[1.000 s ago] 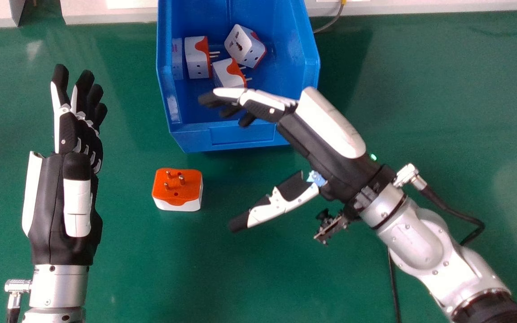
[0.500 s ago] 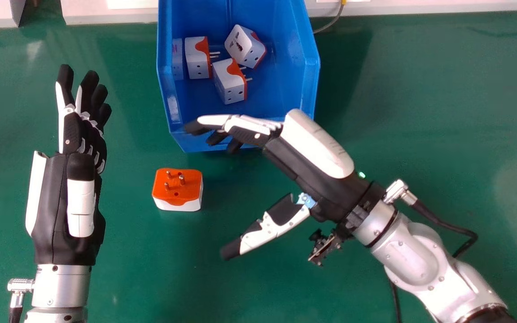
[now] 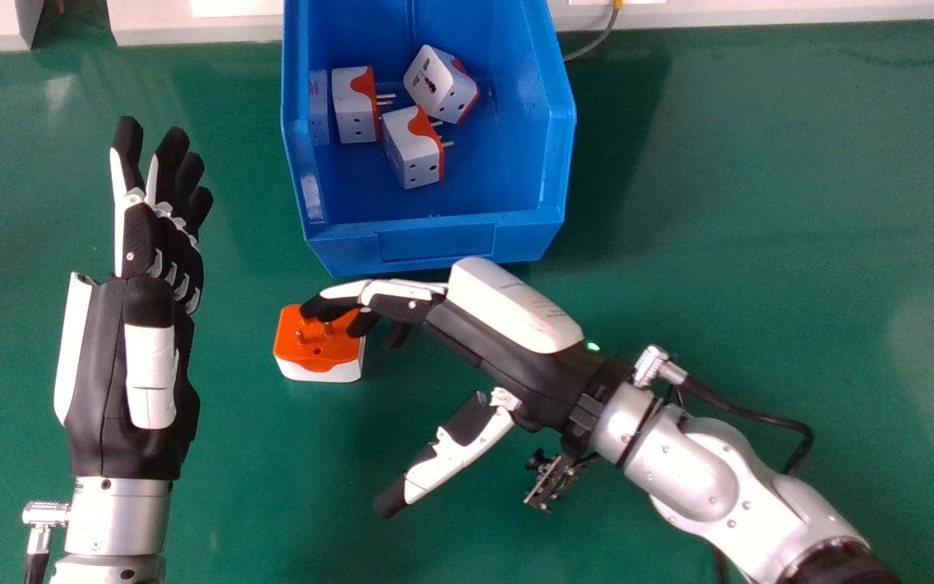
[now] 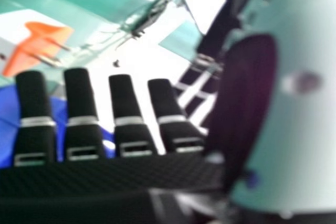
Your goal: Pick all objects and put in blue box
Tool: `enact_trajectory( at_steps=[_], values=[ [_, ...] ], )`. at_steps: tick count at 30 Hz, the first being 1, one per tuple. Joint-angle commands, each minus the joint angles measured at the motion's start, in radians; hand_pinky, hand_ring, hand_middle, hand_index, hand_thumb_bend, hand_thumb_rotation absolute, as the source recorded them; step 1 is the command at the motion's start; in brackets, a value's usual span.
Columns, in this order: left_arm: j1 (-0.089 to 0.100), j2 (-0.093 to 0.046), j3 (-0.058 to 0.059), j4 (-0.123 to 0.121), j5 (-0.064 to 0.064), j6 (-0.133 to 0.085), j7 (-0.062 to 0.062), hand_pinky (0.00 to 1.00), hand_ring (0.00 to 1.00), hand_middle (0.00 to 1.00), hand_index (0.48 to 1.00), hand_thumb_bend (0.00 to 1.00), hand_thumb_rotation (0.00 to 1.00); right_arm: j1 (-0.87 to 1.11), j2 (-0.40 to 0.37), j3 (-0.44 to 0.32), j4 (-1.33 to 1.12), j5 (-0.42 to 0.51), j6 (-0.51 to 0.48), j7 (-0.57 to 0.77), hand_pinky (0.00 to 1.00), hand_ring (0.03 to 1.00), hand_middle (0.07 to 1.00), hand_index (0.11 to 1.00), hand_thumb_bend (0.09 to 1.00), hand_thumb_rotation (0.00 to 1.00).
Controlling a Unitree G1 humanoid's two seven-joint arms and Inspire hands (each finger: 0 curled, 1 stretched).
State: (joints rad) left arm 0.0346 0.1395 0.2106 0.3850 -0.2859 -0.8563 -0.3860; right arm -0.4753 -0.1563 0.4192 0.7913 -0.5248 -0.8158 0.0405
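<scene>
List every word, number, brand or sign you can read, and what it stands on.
No text is readable.
Rear right adapter in the blue box: dark marks on its white face, too small to read.
Right hand: marks on its white shell, too faint to read.

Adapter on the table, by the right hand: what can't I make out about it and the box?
Head view: part of the orange face of the adapter, behind the fingers of the right hand.
Head view: whether they touch it; their overlap hides any gap.
Right hand view: part of the adapter, cut off by the edge.
Head view: far end of the blue box, cut off by the top edge.
</scene>
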Motion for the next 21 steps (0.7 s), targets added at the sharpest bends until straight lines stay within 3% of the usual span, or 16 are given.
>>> enact_trajectory(
  at_steps=[1,7,12,21],
  values=[
    [0.001,0.000,-0.004,-0.025,-0.006,-0.007,-0.001,1.00,1.00,1.00,0.997,0.91,1.00,-0.045,0.014,0.003,0.020,0.004,-0.008,-0.007,0.62,0.735,0.804,0.819,1.000,0.27],
    [0.003,-0.008,-0.007,-0.031,-0.004,-0.007,0.001,1.00,1.00,1.00,0.997,0.91,1.00,-0.086,0.029,0.018,0.071,0.002,0.006,0.000,0.66,0.771,0.830,0.831,1.000,0.28],
    [-0.002,-0.004,-0.005,-0.017,-0.011,-0.002,-0.004,1.00,1.00,1.00,0.996,0.91,1.00,-0.103,0.022,0.028,0.074,-0.023,0.007,-0.028,0.69,0.789,0.844,0.838,1.000,0.28],
    [-0.008,-0.003,-0.004,-0.001,-0.013,-0.002,-0.008,1.00,1.00,1.00,0.996,0.92,1.00,-0.106,-0.002,0.026,0.053,-0.051,-0.003,-0.079,0.73,0.817,0.854,0.848,1.000,0.28]
  ],
)
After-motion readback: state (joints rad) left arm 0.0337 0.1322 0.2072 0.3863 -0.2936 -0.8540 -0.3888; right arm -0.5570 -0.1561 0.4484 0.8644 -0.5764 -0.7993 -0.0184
